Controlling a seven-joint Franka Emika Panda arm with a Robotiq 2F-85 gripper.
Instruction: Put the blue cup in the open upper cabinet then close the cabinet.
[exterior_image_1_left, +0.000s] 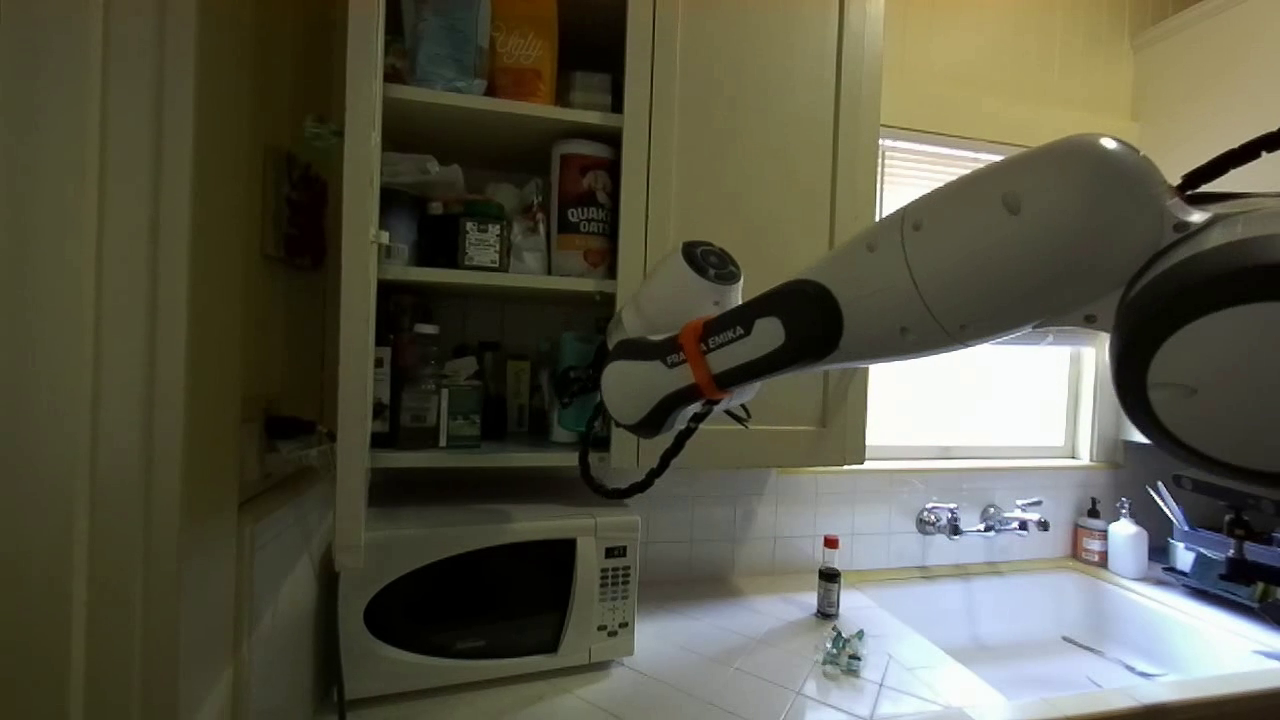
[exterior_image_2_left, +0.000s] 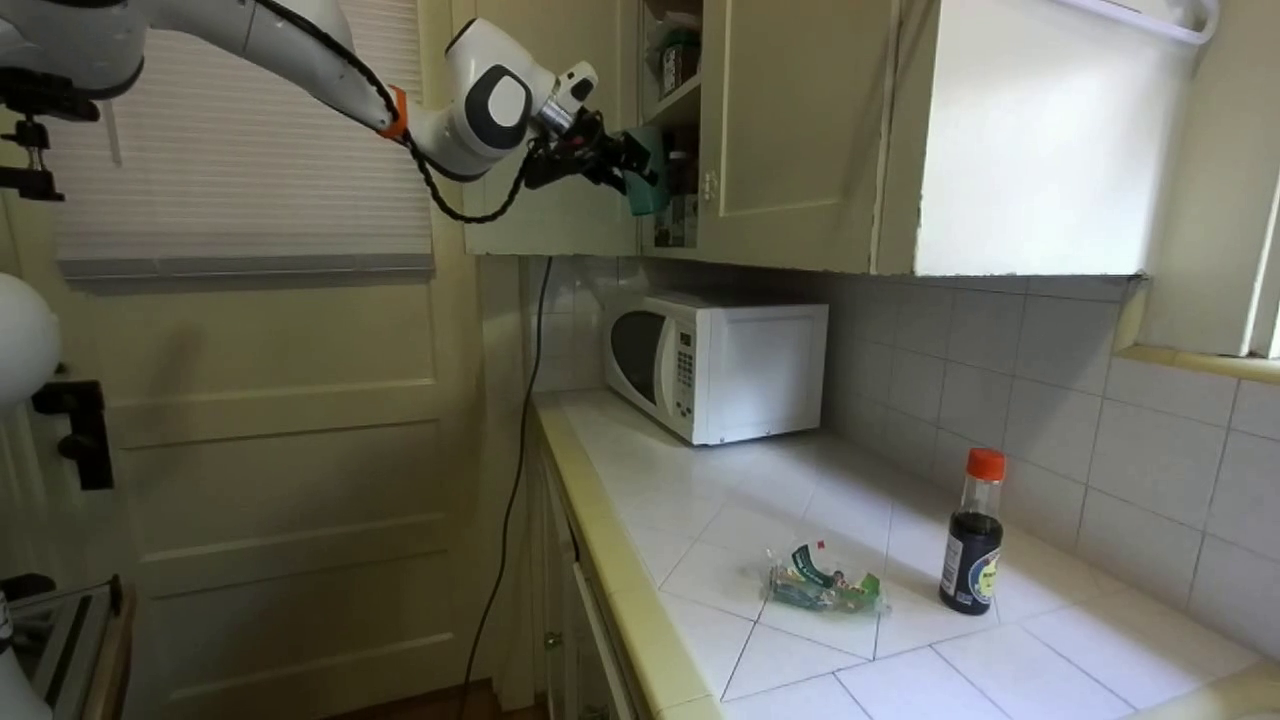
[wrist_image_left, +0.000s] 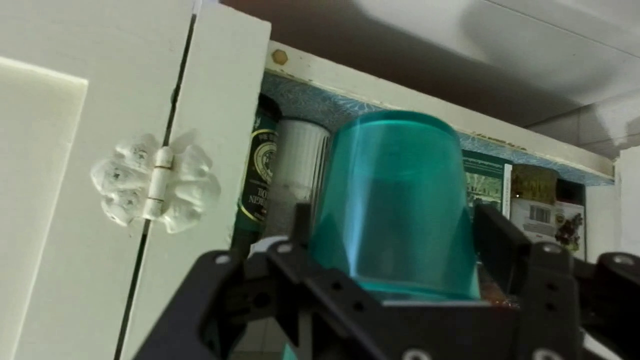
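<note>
Blue cup (wrist_image_left: 395, 165) in its grasp, the gripper (wrist_image_left: 397, 225) is at the mouth of the upper cabinet (exterior_image_1_left: 500, 282), at the level of the lowest shelf (exterior_image_1_left: 480, 459) that shows. The wrist view has the cup clamped at its sides between the 2 fingers (wrist_image_left: 497, 240), roughly upright, allowing for that picture being upside down.

Of the task's 2 parts, the placing looks well along but unfinished. The cup is at the opening, near the right end of that shelf as an exterior view shows it, yet it is not let go. I cannot tell whether its base is past the shelf's front edge, or whether it touches the board.

Left of part 1, as I judge it: take the cup fully in, rest it, release it and draw back. Room may be tight: a dark green oil bottle (wrist_image_left: 257, 165) and a pale ribbed container (wrist_image_left: 300, 165) stand beyond it to 1 side, a green box (wrist_image_left: 485, 182) to the opposite side; the depth behind the cup is hidden.

Part 2, the closing, is not begun. The door (exterior_image_2_left: 590, 225) stands swung wide, and the arm (exterior_image_1_left: 900, 270) reaches across to the opening, so it probably has to clear out before the door can swing to.
</note>
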